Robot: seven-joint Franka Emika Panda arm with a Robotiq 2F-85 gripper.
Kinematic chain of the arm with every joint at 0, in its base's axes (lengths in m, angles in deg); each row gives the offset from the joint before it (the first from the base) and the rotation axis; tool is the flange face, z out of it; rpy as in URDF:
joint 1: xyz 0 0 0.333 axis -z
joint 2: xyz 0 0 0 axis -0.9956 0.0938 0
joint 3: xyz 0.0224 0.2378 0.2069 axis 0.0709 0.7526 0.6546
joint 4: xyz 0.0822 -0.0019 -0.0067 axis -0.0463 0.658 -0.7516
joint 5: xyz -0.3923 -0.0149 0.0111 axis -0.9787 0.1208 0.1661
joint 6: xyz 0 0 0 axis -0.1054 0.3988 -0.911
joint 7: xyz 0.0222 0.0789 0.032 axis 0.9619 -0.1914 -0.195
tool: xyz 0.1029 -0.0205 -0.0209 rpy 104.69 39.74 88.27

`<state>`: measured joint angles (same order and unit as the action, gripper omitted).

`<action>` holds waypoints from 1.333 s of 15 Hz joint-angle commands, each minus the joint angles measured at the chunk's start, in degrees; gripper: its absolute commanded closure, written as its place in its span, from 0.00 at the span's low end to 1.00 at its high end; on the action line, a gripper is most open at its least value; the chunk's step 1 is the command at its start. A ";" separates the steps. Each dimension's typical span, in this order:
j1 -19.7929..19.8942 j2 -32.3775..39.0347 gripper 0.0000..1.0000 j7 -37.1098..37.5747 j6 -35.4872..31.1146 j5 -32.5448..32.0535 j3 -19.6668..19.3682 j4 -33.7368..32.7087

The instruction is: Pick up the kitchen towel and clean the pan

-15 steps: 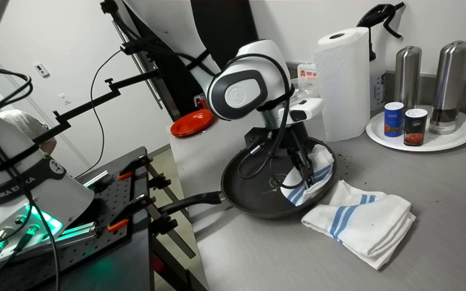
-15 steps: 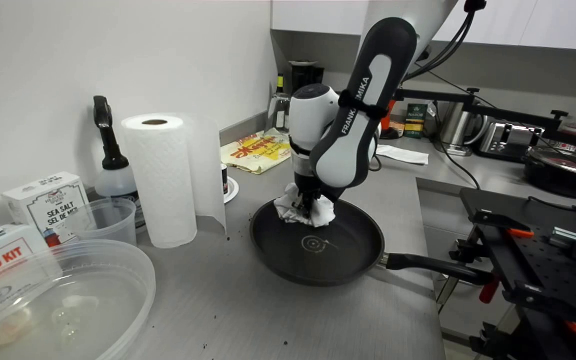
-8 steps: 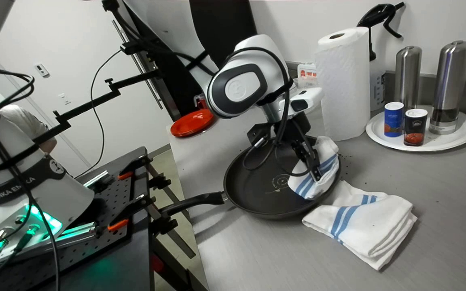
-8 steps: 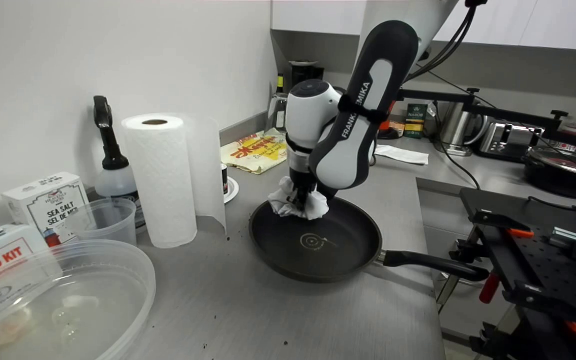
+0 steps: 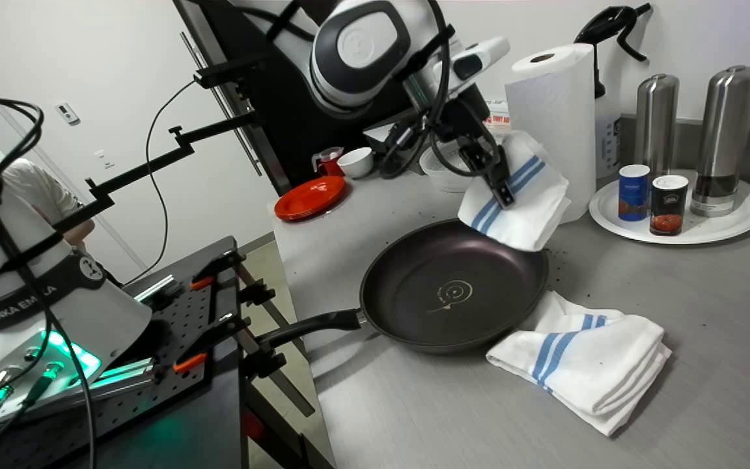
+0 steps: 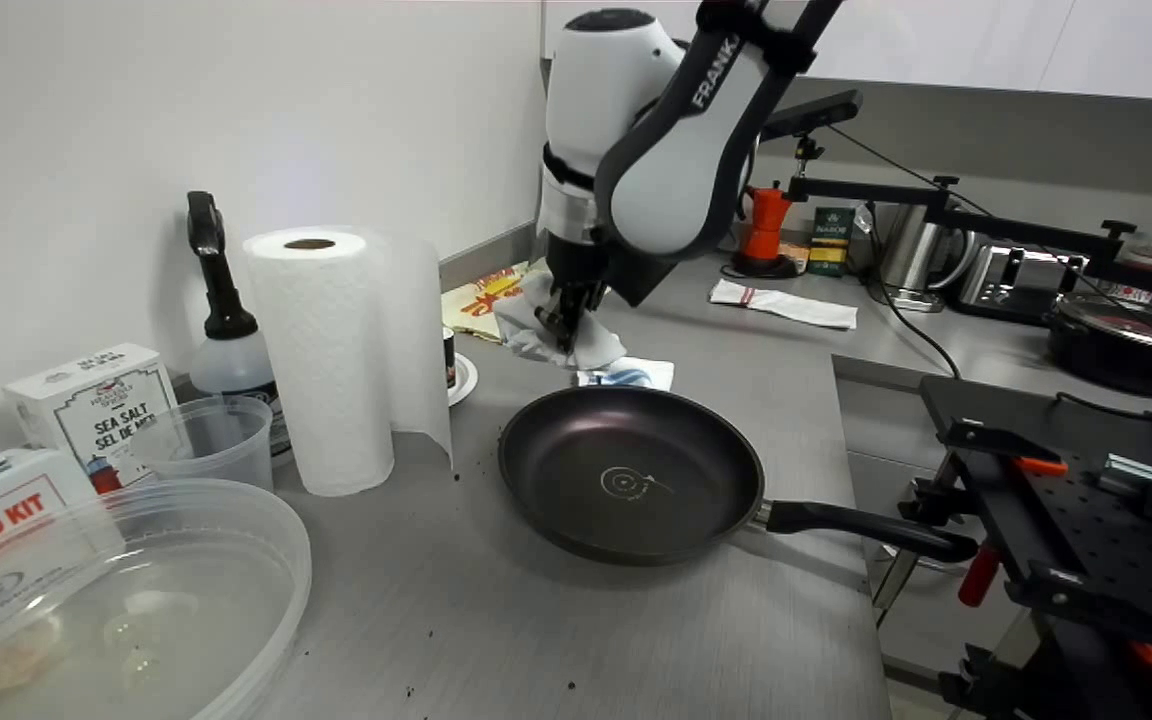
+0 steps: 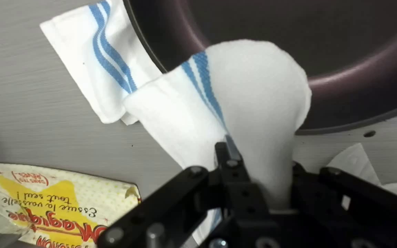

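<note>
My gripper (image 5: pixel 504 195) is shut on a white kitchen towel (image 5: pixel 541 205) with blue stripes. The towel is bunched between the fingers and hangs in the air by the pan's edge; it also shows in the wrist view (image 7: pixel 253 86). One finger (image 7: pixel 234 165) shows there, and the towel partly hides the other finger. The black frying pan (image 5: pixel 414 319) stands on the counter with nothing in it, in both exterior views (image 6: pixel 586 500). A second folded white towel (image 5: pixel 609 365) with blue stripes lies on the counter against the pan's side.
A paper towel roll (image 5: pixel 554 143) stands behind the held towel. A white plate (image 5: pixel 733 228) bears steel mills and small shakers. Clear plastic tubs (image 6: pixel 281 610) stand near the wall. A yellow bag (image 7: pixel 67 206) lies on the counter. Dark crumbs (image 6: pixel 456 478) lie beside the pan.
My gripper has risen out of the pan with the towel, which earlier pressed on the pan's inner side. The pan shifted slightly, then stayed. The counter towel has not visibly moved.
</note>
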<state>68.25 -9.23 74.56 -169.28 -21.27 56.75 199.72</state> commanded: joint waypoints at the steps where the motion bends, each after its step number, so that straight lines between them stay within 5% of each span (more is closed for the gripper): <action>1: -2.47 -12.28 0.96 1.69 6.36 -5.62 -0.35 7.35; 7: -3.29 -21.80 0.96 10.62 11.82 -9.97 9.52 15.64; 15: -10.23 -17.57 0.96 29.98 9.87 -8.27 24.03 16.60; 20: -14.00 -12.42 0.96 37.86 6.30 -10.75 25.11 14.43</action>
<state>55.87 -25.11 108.65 -160.50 -30.39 82.70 216.42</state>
